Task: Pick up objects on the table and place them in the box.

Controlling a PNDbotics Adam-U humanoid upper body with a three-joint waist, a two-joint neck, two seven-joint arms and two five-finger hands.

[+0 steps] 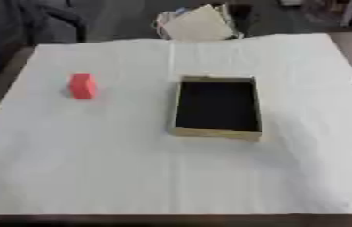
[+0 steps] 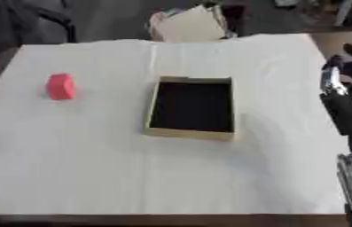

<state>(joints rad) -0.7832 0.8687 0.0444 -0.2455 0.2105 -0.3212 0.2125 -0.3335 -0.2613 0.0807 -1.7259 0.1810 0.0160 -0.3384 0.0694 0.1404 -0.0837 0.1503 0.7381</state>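
Note:
A small red block (image 1: 82,85) stands on the white tablecloth at the left. In the middle of the table lies a shallow tan box (image 1: 216,133) with a dark inside and nothing in it. My right hand (image 2: 340,106) shows at the right edge of the right eye view, black and silver, its fingers long and relaxed and holding nothing. It is well to the right of the box and far from the red block. Only a dark sliver of that hand reaches into the left eye view. My left hand shows in no view.
White cloth (image 1: 132,168) covers most of the table, with the dark table edge (image 1: 171,219) along the front. Beyond the far edge stand a dark chair (image 1: 47,20) and a pale bag or stack of papers (image 1: 198,24).

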